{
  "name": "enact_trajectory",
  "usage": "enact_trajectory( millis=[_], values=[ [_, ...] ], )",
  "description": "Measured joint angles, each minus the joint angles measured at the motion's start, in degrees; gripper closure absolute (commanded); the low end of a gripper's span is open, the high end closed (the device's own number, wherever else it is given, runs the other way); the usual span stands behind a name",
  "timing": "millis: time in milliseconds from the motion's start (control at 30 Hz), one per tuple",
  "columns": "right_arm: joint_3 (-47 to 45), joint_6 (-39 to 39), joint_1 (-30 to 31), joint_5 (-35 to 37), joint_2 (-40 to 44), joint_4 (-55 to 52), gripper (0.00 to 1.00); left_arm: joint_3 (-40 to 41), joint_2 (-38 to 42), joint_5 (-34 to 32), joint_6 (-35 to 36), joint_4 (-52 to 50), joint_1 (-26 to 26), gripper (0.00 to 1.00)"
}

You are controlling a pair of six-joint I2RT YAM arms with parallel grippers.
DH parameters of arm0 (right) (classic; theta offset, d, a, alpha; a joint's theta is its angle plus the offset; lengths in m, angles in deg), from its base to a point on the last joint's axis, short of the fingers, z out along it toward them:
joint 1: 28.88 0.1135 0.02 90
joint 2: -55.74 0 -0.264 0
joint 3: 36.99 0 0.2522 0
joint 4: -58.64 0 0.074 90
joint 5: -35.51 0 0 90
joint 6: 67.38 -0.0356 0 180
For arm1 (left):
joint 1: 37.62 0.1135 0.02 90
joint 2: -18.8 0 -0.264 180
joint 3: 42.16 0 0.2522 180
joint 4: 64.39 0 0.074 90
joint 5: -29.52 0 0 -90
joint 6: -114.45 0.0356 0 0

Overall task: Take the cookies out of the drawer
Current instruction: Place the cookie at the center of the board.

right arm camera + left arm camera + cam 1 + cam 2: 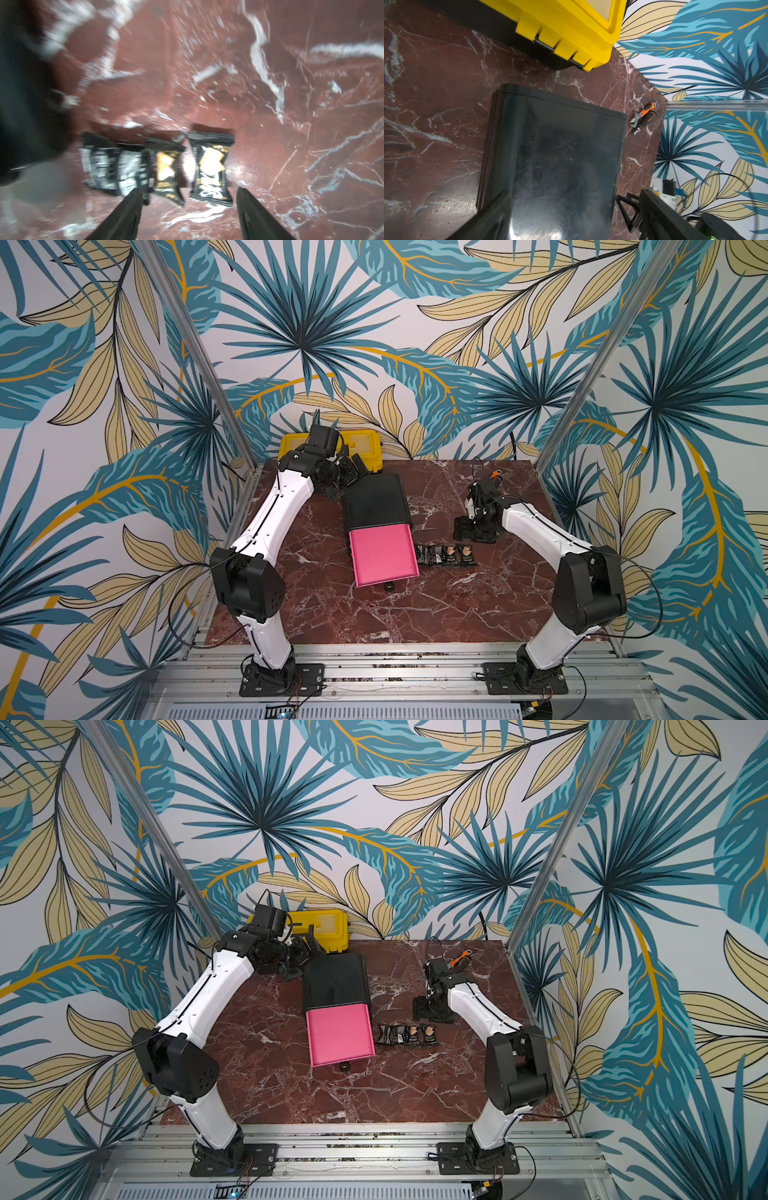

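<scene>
Several black cookies packets (pixel 451 556) (pixel 409 1036) lie in a row on the marble table, just right of the pink drawer (pixel 382 556). The drawer is pulled out of its black cabinet (pixel 376 502), and its inside shows only bare pink. In the right wrist view the cookies (pixel 211 166) lie just beyond my right gripper (pixel 188 192), which is open with nothing between its fingers. In a top view that gripper (pixel 473 531) hangs behind the row. My left gripper (pixel 345 477) is open at the cabinet's back left corner. Its jaws (pixel 560 199) are spread over the cabinet top (pixel 560 155).
A yellow toolbox (pixel 361 445) (pixel 571 27) stands against the back wall behind the cabinet. An orange-handled wrench (pixel 495 474) (pixel 643 116) lies at the back right of the table. The drawer's black knob (pixel 389 586) points toward the front edge.
</scene>
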Motion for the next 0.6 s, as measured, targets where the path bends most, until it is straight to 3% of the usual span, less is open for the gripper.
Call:
enact_trajectory(
  millis=[333,600],
  values=[
    [3.08,-7.06,5.09,-5.27,4.83,2.64,0.24,7.63,5.18,-0.48,2.64,-1.16,-0.39,0.0],
    [3.08,-16.87,16.06,-4.5,9.79,5.9,0.24,14.12,9.27,3.43,3.8,2.21,0.48,0.0]
  ],
)
